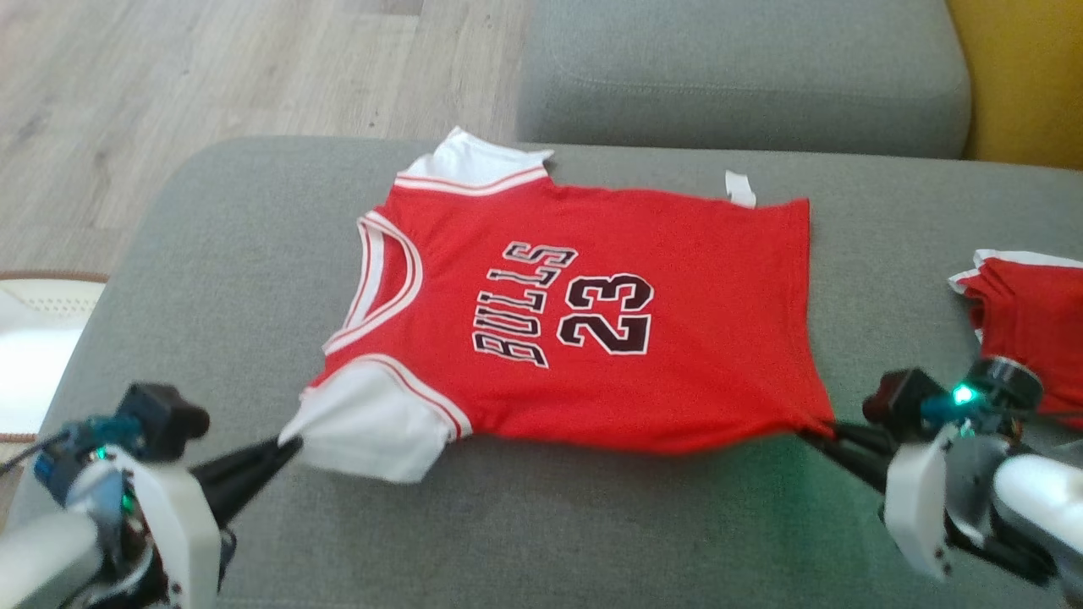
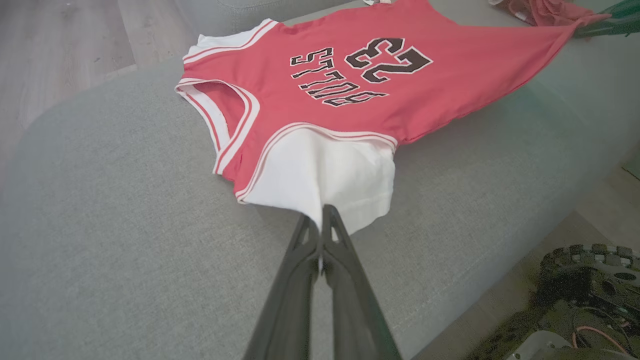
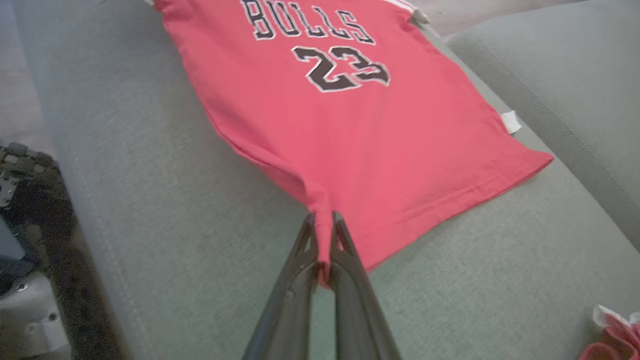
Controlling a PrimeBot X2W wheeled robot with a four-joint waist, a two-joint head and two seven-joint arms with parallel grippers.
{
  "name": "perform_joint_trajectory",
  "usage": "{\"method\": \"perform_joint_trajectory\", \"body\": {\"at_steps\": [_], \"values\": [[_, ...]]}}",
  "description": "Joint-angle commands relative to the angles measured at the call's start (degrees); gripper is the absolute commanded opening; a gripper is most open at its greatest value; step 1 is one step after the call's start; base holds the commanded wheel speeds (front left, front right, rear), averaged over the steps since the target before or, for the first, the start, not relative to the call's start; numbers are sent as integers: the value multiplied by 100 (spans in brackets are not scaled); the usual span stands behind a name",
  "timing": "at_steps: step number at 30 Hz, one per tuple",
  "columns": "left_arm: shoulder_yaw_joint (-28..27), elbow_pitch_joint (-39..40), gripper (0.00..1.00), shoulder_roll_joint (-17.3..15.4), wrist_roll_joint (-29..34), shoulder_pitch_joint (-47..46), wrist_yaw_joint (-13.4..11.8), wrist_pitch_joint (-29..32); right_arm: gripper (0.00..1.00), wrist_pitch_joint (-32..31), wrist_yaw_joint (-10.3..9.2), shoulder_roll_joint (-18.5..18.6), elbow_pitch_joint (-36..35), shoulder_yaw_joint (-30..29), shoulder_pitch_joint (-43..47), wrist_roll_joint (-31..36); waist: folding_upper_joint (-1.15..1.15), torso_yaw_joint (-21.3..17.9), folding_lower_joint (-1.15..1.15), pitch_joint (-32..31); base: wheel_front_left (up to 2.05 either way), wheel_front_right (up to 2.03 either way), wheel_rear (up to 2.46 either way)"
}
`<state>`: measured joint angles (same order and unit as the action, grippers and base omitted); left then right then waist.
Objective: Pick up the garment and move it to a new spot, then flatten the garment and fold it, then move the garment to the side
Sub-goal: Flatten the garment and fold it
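left gripper: clamped on the edge of the near white sleeve, low at your left.
jersey: lies flat, print up, on the grey cushion. The neck is to your left and the hem to your right, and the near edge is taut between the two grips.
right gripper: pinched closed on the near hem corner.
spare garment: red bundle at far right, apart from the jersey (leave it).
step: flattening looks about done, and folding comes after that.
next: keep hold of both near corners and pull them toward the near side, still flattening. Keep the pull even so nothing bunches.
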<state>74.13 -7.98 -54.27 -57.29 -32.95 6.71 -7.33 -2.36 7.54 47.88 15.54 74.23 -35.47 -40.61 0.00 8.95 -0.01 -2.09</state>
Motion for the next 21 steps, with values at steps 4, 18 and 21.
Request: {"method": "perform_joint_trajectory", "body": {"at_steps": [4,18,21], "values": [[-199,532,0,-502,-8,65,-76,201,0,-437,-5,634,-774,-89,368,-88,0,1,1,-98,0,0,0],[-289,1171,0,-741,-111,127,-183,539,0,-1049,-5,1193,-1460,-88,385,-179,0,-25,1,108,0,0,0],[-341,1056,0,-760,-85,-40,-142,622,0,-1088,-5,1080,-1480,-88,277,-186,0,-21,1,231,0,0,0]]}}
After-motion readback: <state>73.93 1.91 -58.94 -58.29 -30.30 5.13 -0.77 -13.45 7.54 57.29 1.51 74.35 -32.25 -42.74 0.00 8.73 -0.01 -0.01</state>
